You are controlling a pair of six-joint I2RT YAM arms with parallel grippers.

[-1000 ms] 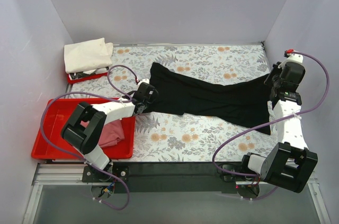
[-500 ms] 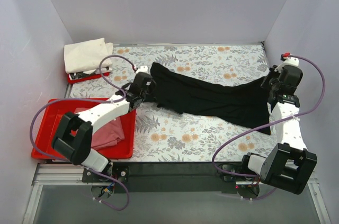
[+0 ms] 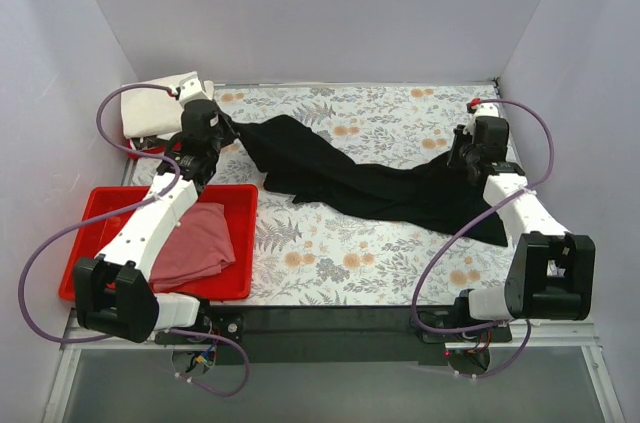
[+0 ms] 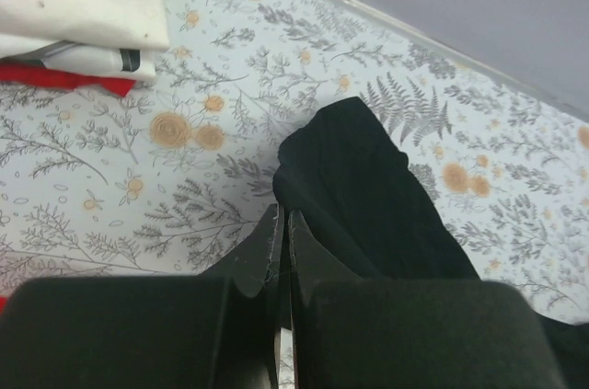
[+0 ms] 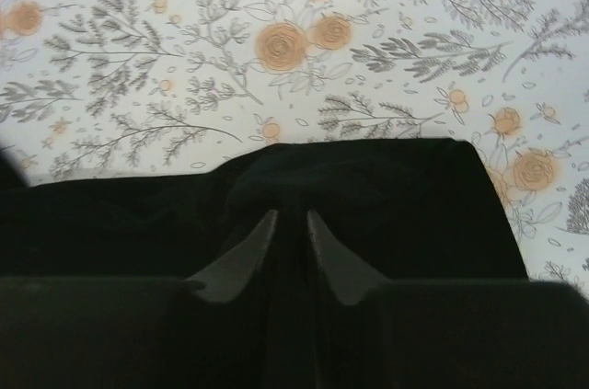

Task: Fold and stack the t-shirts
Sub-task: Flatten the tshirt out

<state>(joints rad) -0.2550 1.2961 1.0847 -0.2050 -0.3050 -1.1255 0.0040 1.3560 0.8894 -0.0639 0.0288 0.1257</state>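
Observation:
The black t-shirt (image 3: 380, 183) lies stretched in a crumpled band across the floral table, from back left to front right. My left gripper (image 3: 228, 131) is shut on its left end; in the left wrist view the jaws (image 4: 282, 219) press together at the edge of the black cloth (image 4: 368, 196). My right gripper (image 3: 462, 161) has just let go of the right end, and the black cloth (image 5: 386, 196) lies below its slightly open fingers (image 5: 292, 219). The pink t-shirt (image 3: 195, 248) lies in the large red tray (image 3: 100, 205). The cream-white t-shirt (image 3: 155, 103) rests folded at the back left.
A small red tray (image 3: 150, 149) lies under the cream-white shirt, its red edge (image 4: 55, 76) showing in the left wrist view. Grey walls close in the table on three sides. Purple cables loop off both arms.
My left gripper swung from beside the large tray to the back left, pulling the shirt's left end along. My right gripper shifted left and down with the right end.

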